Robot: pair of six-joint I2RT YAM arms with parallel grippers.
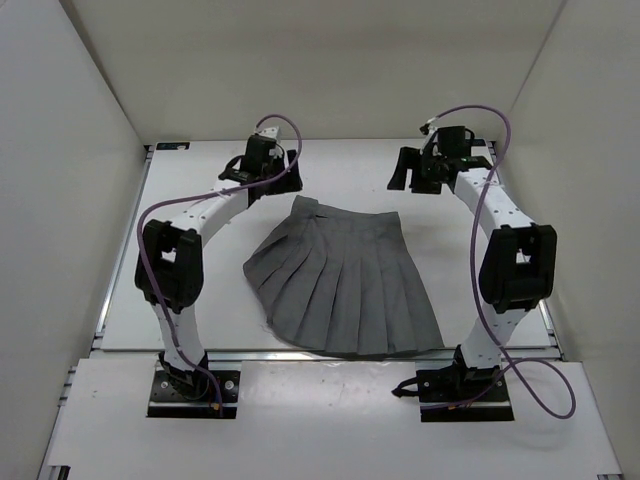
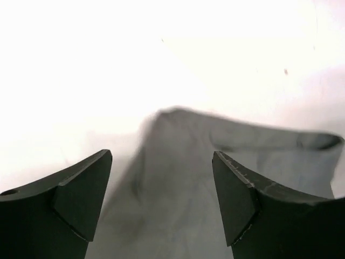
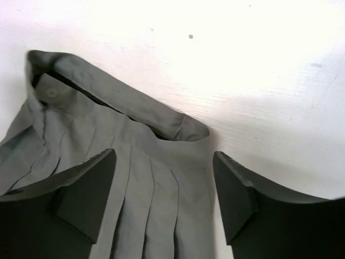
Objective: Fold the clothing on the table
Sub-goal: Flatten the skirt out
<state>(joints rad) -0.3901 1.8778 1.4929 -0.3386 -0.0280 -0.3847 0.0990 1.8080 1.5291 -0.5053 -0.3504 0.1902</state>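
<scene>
1. The left gripper (image 2: pixel 161 162) is let go. Its two fingers are spread wide with nothing pinched between them, and it hovers over the far left corner of the clothing (image 1: pixel 340 275).
2. The right gripper (image 3: pixel 164 156) is the same deal: jaws apart, holding nothing, sitting over the far right end of the waistband (image 3: pixel 124 102). In the top view it hangs a bit off that corner, just past the fabric's far edge.
3. The right wrist view has the waistband running diagonally from upper left to lower right. It's folded over a little, with a small round button (image 3: pixel 52 93) near its left end. The pleats (image 3: pixel 145 216) start right under it and drop toward the bottom of the view.
4. The grey skirt lies flat around the middle of the table (image 1: pixel 200 300), between the two arms.
5. Its long axis goes far to near. The narrow waistband points at the back wall and the wide hem (image 1: pixel 340 345) fans out toward the arm bases.
6. It's skewed a bit. The hem's right corner gets close to the table's near edge, while the left corner sits further back, level with the left arm's elbow.
7. The pleats all run along that same far-to-near line, spreading out as they go.
</scene>
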